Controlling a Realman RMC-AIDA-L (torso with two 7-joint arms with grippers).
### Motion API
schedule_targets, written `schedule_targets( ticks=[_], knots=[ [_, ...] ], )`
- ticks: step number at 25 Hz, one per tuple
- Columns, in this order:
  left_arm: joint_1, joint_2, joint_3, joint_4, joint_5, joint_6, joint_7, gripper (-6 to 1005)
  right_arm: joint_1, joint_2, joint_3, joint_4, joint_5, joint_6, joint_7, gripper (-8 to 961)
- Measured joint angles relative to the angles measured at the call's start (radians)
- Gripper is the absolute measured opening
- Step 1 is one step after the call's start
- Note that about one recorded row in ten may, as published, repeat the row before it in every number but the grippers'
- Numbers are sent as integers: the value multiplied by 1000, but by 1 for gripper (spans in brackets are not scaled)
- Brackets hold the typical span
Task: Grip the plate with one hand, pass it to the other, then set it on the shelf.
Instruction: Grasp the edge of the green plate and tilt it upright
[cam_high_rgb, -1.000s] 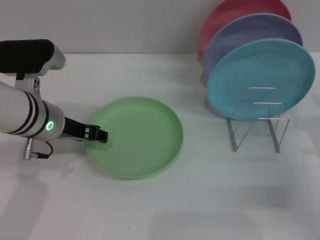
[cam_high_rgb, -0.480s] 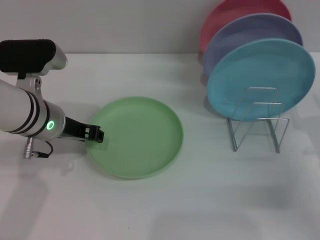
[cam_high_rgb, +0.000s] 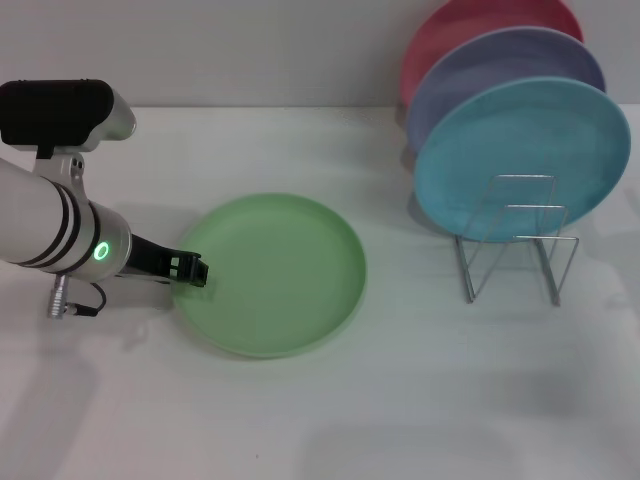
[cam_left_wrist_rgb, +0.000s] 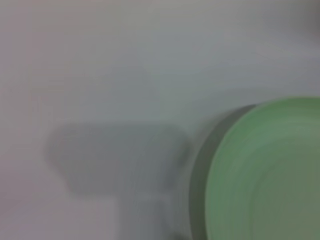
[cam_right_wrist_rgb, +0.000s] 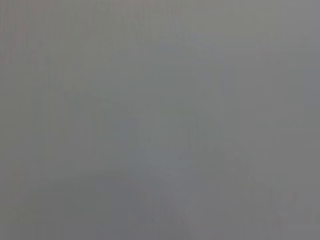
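Left hand (cam_high_rgb: 190, 269) low over the tabletop (cam_high_rgb: 320, 420), tip right at the near-left rim of the plate (cam_high_rgb: 270, 274); fingers are part open and closing; cannot tell whether the rim is between them. Right hand not in view anywhere.

Step in hand, judged: first grasp, rim pickup with the left hand. Plate flat on the tabletop, not lifted, so handover and placing not yet done.

Next move likely calls for: closing on the raised rim, lifting clear without the shallow edge slipping out, then meeting the right hand somewhere mid-table.

Left to right: left hand, then plate touching or just beside it, centre-left of the tabletop. In the left wrist view, only a green arc of the plate (cam_left_wrist_rgb: 270, 175) plus shadow on the surface.

Further right, well apart from the plate: shelf (cam_high_rgb: 512, 240), upright wire loops, front slots free. Behind them, standing on edge: light blue plate (cam_high_rgb: 520, 150), lavender plate (cam_high_rgb: 500, 65), pink plate (cam_high_rgb: 470, 20) at the back.
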Motion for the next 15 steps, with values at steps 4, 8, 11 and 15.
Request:
schedule_targets(
  ticks=[4, 8, 11, 15],
  knots=[
    [-4, 0, 5, 7, 0, -3, 2, 398, 0, 0, -10, 0, 0, -2, 1, 689],
    [-4, 0, 11, 7, 0, -3, 2, 388, 0, 0, -12, 0, 0, -3, 1, 689],
    [-4, 0, 17, 10, 4, -3, 2, 381, 0, 0, -15, 0, 0, -3, 2, 689],
    [-5, 0, 25, 11, 5, -1, 2, 371, 0, 0, -23, 0, 0, -4, 5, 689]
  ],
)
